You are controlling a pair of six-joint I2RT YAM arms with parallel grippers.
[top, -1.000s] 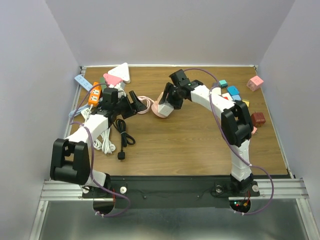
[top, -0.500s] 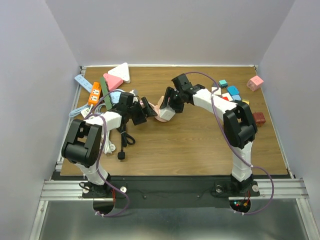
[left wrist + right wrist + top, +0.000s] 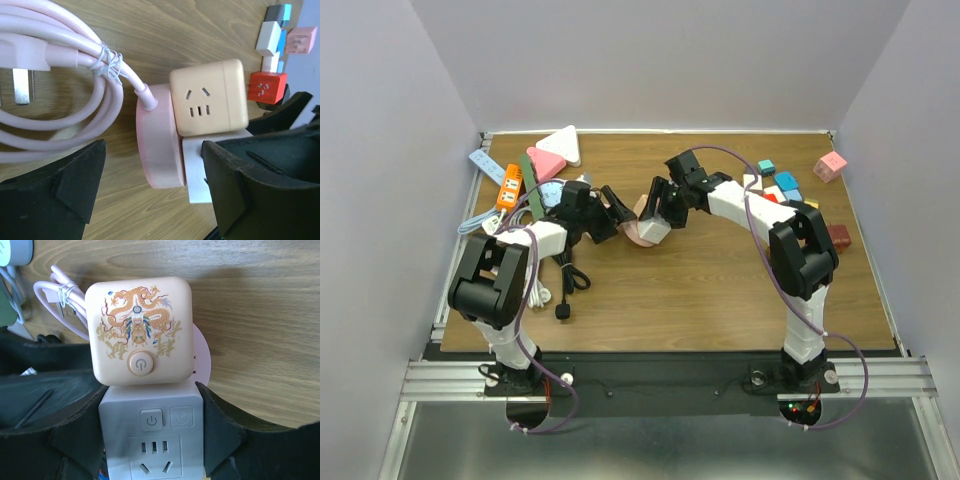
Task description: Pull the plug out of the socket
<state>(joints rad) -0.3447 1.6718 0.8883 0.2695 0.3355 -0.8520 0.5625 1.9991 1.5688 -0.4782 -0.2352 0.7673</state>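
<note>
Pinches white plastic cube adapter (image 3: 152,450) with right gripper (image 3: 150,405), fingers on 2 opposite sides. Joined just past fingertips: beige dragon-print cube socket (image 3: 139,330). Holds left gripper (image 3: 152,152) spread wide, straddling pink round plastic base (image 3: 155,120). Beyond: coiled pink cable (image 3: 60,30).

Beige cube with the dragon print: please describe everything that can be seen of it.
The beige cube looks plastic, with rounded corners. One face bears a dragon print and a round power button; another shows socket holes. It sits against a pink disc and touches the white cube in the right gripper.
</note>
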